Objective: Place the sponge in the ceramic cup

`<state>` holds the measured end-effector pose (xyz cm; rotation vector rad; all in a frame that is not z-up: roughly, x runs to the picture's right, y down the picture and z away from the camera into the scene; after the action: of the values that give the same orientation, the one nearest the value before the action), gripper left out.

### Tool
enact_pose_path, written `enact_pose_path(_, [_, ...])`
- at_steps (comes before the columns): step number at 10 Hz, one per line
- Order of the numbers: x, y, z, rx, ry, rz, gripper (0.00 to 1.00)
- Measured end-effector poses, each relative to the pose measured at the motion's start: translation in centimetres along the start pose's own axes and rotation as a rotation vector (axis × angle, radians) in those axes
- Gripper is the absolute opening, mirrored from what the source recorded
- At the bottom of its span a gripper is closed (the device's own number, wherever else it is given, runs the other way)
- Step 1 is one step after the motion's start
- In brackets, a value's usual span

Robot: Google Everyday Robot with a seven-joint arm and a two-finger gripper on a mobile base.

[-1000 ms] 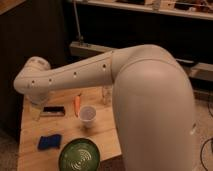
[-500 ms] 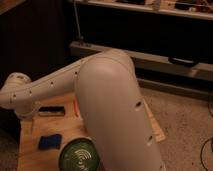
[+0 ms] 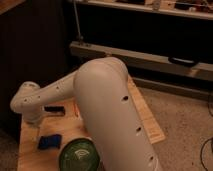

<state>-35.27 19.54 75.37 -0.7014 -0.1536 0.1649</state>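
A small bright-blue soft sponge [image 3: 50,141] is seen lying flat on the light wooden bench [image 3: 31,156], towards its near left corner. Its outline is roughly rectangular with uneven edges, and its colour is dark and saturated against the pale wood. Nothing is seen touching it.

Just to the right of the sponge, at the near edge, a round green glassy bowl [image 3: 80,155] with pale rings inside is placed. Farther back on the left, a flat black-and-white rectangular bar [image 3: 54,108] is laid, and a thin orange object [image 3: 77,110] is glimpsed beside the arm.

The bulky white robot arm [image 3: 107,115] is stretched across the middle of the bench, from the near right to a rounded joint at the left. The end effector [image 3: 37,129] is hung below that joint, just left of and beyond the sponge, near it but apart. Whether it is clenched or released cannot be told.

The white ceramic cup cannot be made out; the middle of the bench is covered by the arm.
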Motion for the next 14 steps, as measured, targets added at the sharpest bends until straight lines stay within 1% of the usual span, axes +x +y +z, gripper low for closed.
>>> enact_pose_path(1, [0.0, 0.6, 0.5, 0.004, -0.013, -0.001, 0.80])
enact_pose_path(2, [-0.1, 1.6, 1.1, 0.021, -0.020, -0.001, 0.80])
enact_pose_path(3, [-0.2, 2.6, 1.9, 0.074, -0.029, -0.008, 0.80])
enact_pose_path(4, [-0.1, 3.2, 2.9, 0.118, -0.038, -0.010, 0.80])
enact_pose_path(5, [0.3, 3.1, 3.7, 0.136, -0.041, -0.005, 0.80])
enact_pose_path(6, [0.7, 2.9, 4.3, 0.140, -0.045, 0.005, 0.80])
enact_pose_path(9, [1.7, 2.0, 4.5, 0.127, -0.063, 0.031, 0.80])
enact_pose_path(11, [2.2, 1.9, 4.9, 0.099, -0.066, 0.034, 0.80])
enact_pose_path(14, [2.1, 3.0, 5.9, 0.052, -0.071, 0.008, 0.80])
